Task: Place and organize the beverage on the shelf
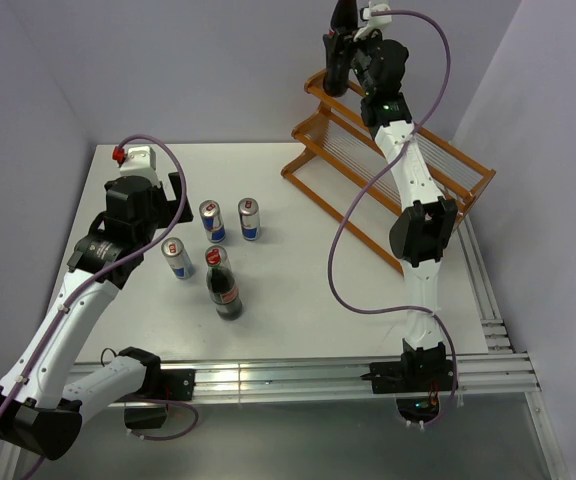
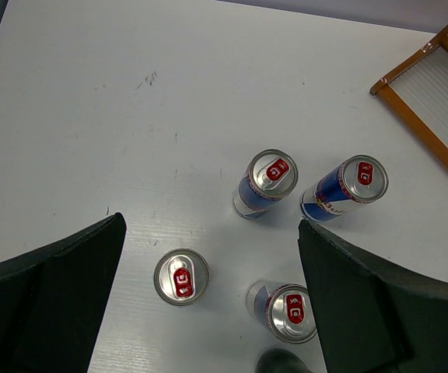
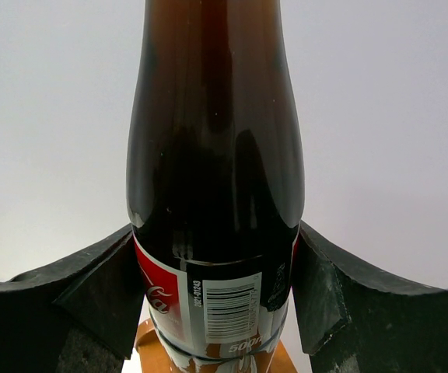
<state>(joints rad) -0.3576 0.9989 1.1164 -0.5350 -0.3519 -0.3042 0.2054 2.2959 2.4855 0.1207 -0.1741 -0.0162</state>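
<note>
While the right pincer (image 3: 216, 287) is clenching a dark cola bottle (image 3: 216, 155) at its red label, one pad pressing on each side, it is holding that bottle upright over the far left end of the shelf (image 1: 388, 170). The shelf is standing at the back right of the counter (image 1: 298, 290). Orange wood is showing just under the bottle's base, but whether the base is touching it I cannot tell. The left pincer (image 2: 211, 233) is hanging released, jaws spread wide, above the four cans (image 2: 271, 175). The cans are standing upright in a loose cluster on the counter, well apart from the shelf. A second bottle (image 1: 226, 292) is standing upright just beside the nearest can.
</note>
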